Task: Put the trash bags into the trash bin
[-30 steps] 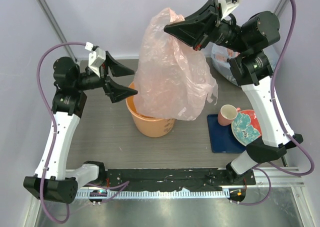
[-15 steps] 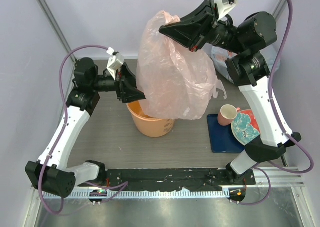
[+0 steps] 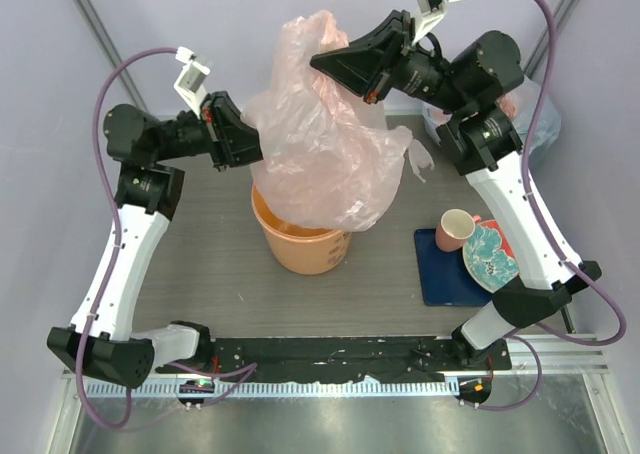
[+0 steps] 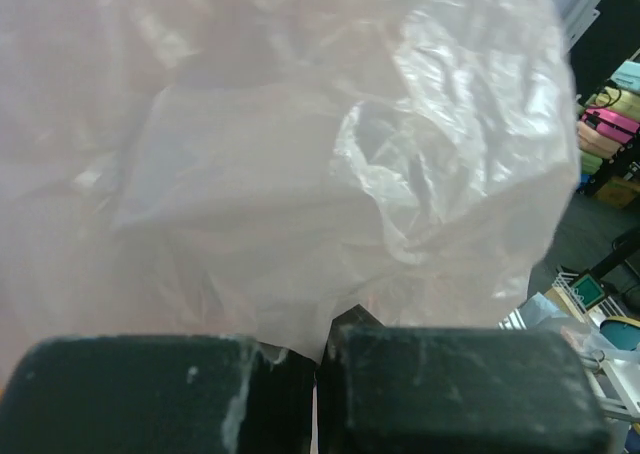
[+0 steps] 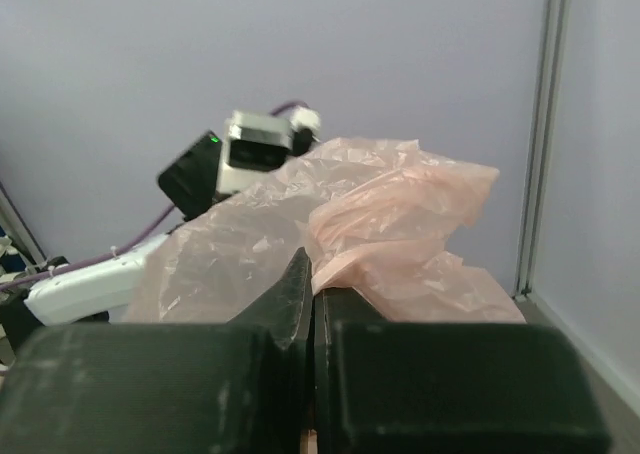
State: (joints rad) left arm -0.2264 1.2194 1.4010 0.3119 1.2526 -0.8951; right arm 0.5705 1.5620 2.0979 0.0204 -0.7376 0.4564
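The pale-pink trash bag (image 3: 325, 149) hangs spread in the air, its lower end above the orange trash bin (image 3: 300, 242). My right gripper (image 3: 322, 64) is shut on the bag's top edge, high above the bin. My left gripper (image 3: 256, 150) is shut on the bag's left side, well above the bin's rim. The left wrist view is filled with crinkled bag (image 4: 300, 164) pinched between the shut left gripper (image 4: 322, 352). In the right wrist view a bunch of the bag (image 5: 400, 224) sticks out of the shut right gripper (image 5: 312, 286).
A pink cup (image 3: 455, 229) and a patterned plate (image 3: 492, 256) sit on a dark blue mat (image 3: 445, 274) to the right of the bin. A bluish-clear sack (image 3: 530, 119) lies at the back right behind the right arm. Walls stand close on both sides.
My left gripper rose to the bag's left side and shut on it. The bag is now pulled wider to the left. The right gripper drifted slightly left.
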